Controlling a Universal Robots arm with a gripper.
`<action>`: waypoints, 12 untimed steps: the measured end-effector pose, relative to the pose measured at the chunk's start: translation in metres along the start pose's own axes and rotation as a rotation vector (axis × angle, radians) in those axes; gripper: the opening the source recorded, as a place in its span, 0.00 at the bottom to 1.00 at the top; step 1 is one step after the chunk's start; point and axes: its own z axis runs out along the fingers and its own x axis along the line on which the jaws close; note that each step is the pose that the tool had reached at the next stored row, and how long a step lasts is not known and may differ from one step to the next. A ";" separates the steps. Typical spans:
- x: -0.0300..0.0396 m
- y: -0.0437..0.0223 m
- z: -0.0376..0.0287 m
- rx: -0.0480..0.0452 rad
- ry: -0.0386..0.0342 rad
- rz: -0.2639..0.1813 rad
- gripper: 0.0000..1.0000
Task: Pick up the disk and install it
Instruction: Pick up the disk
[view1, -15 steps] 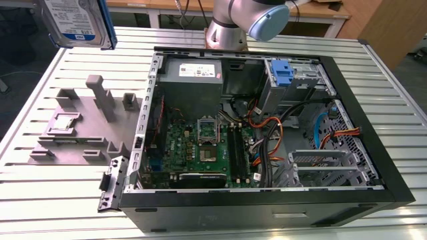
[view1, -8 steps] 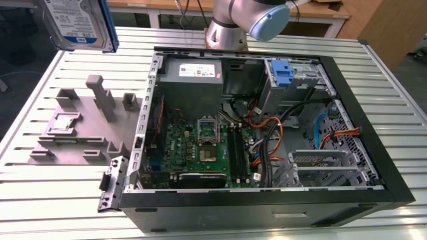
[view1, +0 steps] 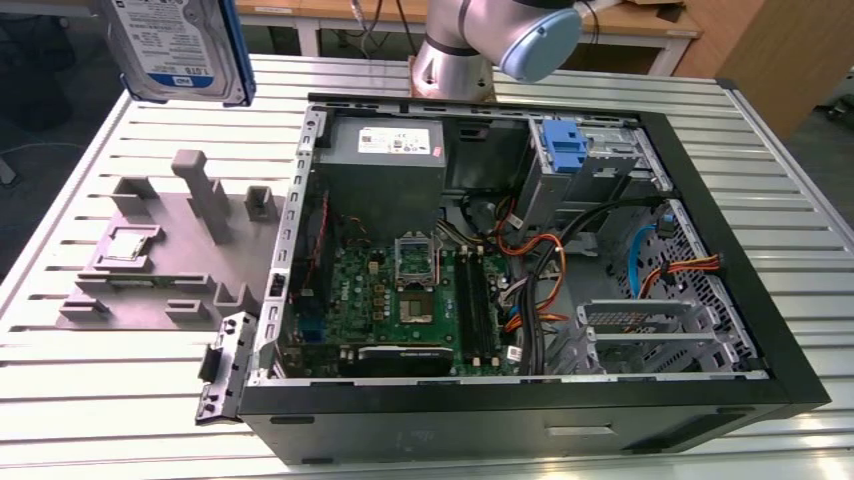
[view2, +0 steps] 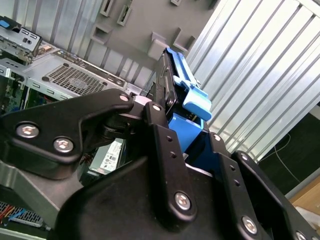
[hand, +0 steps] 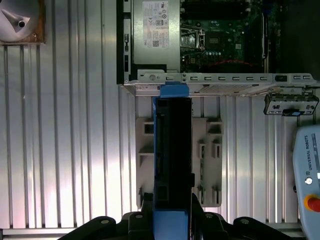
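The disk (view1: 180, 45), silver-grey with a white-and-blue label and a blue bracket, hangs high above the table's far corner at the exterior view's left, outside the open computer case (view1: 507, 405). In the second wrist view my gripper (view2: 182, 122) is shut on the disk (view2: 175, 75), with black fingers (view2: 157, 125) pressed to both sides. The first wrist view shows the disk (hand: 172, 150) edge-on, upright above the grey fixture plate (hand: 210, 160), with the gripper (hand: 171, 217) clamped at its near end. The case's side wall (hand: 220, 80) lies just beyond the disk's far end.
Inside the case sit a grey power-supply box (view1: 380, 150), the motherboard (view1: 414, 300), loose cables (view1: 547, 260) and a blue latch on top of the drive cage. The grey fixture plate (view1: 160, 250) lies beside the case. A teach pendant (hand: 307, 175) rests on the slatted table (view1: 107, 400).
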 end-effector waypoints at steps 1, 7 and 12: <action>0.0000 0.0003 0.0000 0.0001 -0.0001 0.000 0.37; 0.0001 0.0021 0.0000 -0.0001 0.0000 0.000 0.37; 0.0002 0.0040 -0.0001 0.0001 -0.0001 0.000 0.37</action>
